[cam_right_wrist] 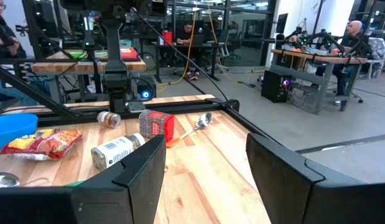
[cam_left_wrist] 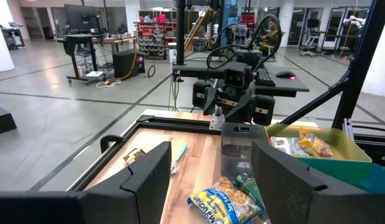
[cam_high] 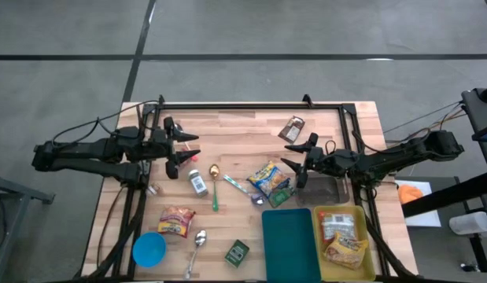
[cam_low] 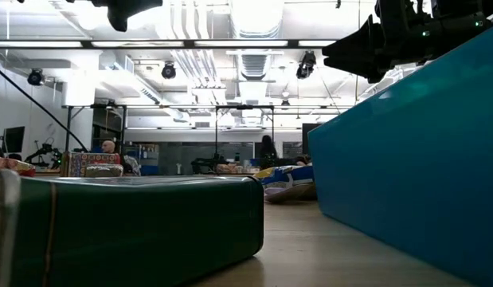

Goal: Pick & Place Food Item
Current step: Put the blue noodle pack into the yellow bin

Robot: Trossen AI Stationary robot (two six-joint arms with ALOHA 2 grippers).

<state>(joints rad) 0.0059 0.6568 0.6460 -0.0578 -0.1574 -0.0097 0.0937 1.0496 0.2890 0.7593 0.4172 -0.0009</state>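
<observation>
The high view alone shows the whole wooden table [cam_high: 243, 134] with both arms. The left gripper [cam_high: 192, 149] hangs near the left edge and points to the middle; its fingers are spread and hold nothing. The right gripper [cam_high: 294, 161] is at the right side and points toward the left one; its fingers are also spread and empty, just beside a yellow snack bag [cam_high: 267, 177] that lies near the table's middle.

The low view, from table height, shows mainly a dark green tin [cam_low: 134, 219] close up and the side wall of the teal tray [cam_low: 421, 151]; the high view gives this tin [cam_high: 236, 252] near the front edge.

The left wrist view looks across to the other arm and shows the yellow bin [cam_left_wrist: 341, 140] with packets inside. The right wrist view shows a small bottle [cam_right_wrist: 117, 151] lying on its side, a red packet [cam_right_wrist: 157, 124], a spoon [cam_right_wrist: 197, 124] and a blue bowl [cam_right_wrist: 12, 127].

The table is of light wood with a black frame [cam_high: 251, 104], on a grey floor. Behind it is a large workshop with desks, and people sit there.

The teal tray [cam_high: 290, 240] is empty. The yellow bin [cam_high: 361, 224] beside it holds two food packets. The blue bowl [cam_high: 149, 249] stands at the front left corner; a red snack bag [cam_high: 177, 221] is near it.
</observation>
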